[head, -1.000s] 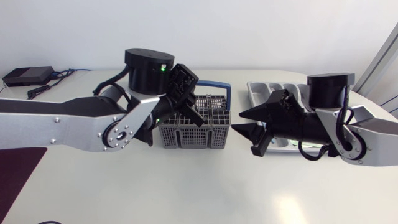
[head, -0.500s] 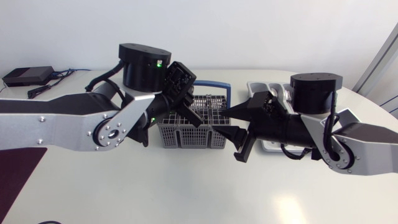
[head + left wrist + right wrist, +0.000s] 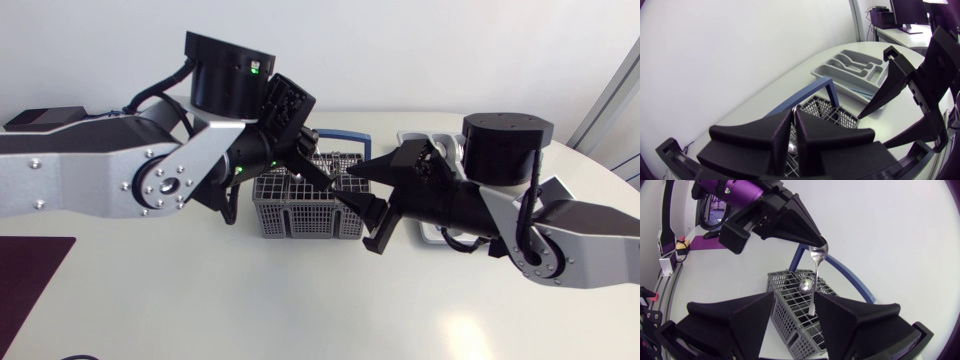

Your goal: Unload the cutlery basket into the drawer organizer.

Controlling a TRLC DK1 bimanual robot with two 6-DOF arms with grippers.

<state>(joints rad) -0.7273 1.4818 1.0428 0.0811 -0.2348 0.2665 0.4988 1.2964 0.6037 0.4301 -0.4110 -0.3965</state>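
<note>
A grey cutlery basket (image 3: 300,212) with a blue handle (image 3: 347,137) stands mid-table. My left gripper (image 3: 322,180) hangs over it, shut on the bowl of a silver spoon (image 3: 816,260) whose handle points down toward the basket (image 3: 788,294). Another spoon (image 3: 805,285) stands inside. My right gripper (image 3: 343,184) is open at the basket's right side, with the hanging handle just ahead of its fingers (image 3: 745,320). The grey drawer organizer (image 3: 855,67) lies to the right, mostly hidden by my right arm in the head view.
A dark mat (image 3: 30,270) lies at the table's front left. A small black box (image 3: 40,117) with cables sits at the back left. Bare tabletop stretches in front of the basket.
My left gripper has stayed over the basket with the spoon. My right gripper has travelled left from the organizer to the basket's right side.
</note>
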